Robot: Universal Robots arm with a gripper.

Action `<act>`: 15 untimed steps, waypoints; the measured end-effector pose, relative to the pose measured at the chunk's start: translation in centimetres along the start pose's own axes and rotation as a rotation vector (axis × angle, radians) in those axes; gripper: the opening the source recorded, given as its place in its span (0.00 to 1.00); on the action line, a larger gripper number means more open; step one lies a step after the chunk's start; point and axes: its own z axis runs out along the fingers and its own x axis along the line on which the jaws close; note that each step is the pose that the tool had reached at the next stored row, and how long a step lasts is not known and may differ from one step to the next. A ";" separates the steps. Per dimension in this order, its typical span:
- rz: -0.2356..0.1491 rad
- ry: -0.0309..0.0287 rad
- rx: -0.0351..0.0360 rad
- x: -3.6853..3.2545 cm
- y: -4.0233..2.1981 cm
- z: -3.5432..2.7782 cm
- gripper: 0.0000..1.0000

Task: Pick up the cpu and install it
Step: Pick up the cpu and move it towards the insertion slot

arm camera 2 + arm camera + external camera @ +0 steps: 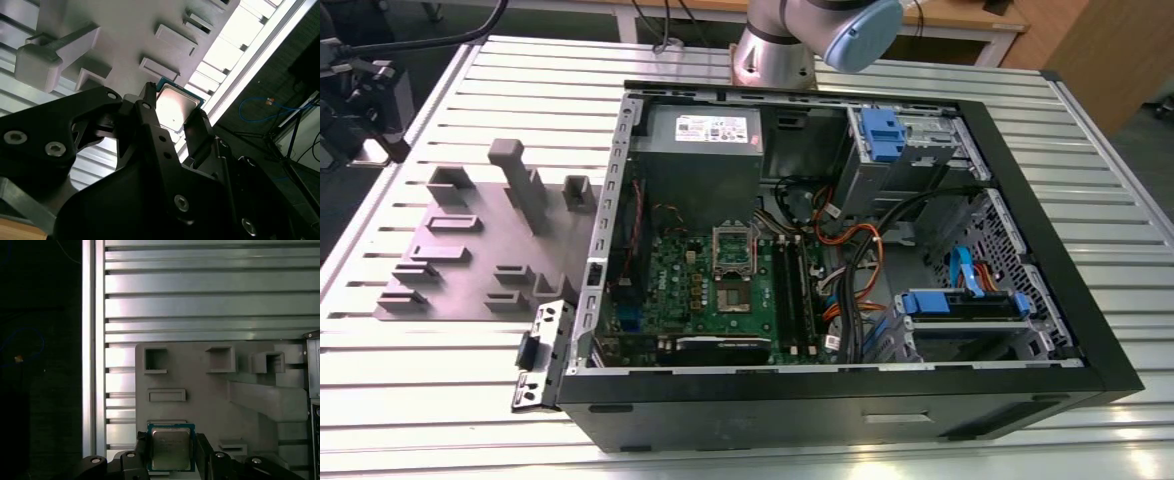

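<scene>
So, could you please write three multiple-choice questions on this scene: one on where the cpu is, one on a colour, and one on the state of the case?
1. Where is the cpu?
A. in the socket
B. between the fingers of the gripper
C. flat on the table

2. What colour is the board inside the case?
A. red
B. white
C. green

3. In what state is the case?
A. open, its inside showing
B. closed by a panel
C. covered by a cloth

Answers:
1. B: in both wrist views a finger stands on each side of the cpu, with the grey plate behind it.
2. C: the exterior view shows a green board.
3. A: the board and the cables can be seen from above.
</scene>
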 end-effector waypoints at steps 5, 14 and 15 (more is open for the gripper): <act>0.000 -0.0001 -0.0001 0.00 0.02 -0.30 0.47; 0.000 -0.0002 -0.0001 0.00 0.05 -0.93 0.47; 0.001 -0.0001 0.0000 0.00 0.06 -0.99 0.47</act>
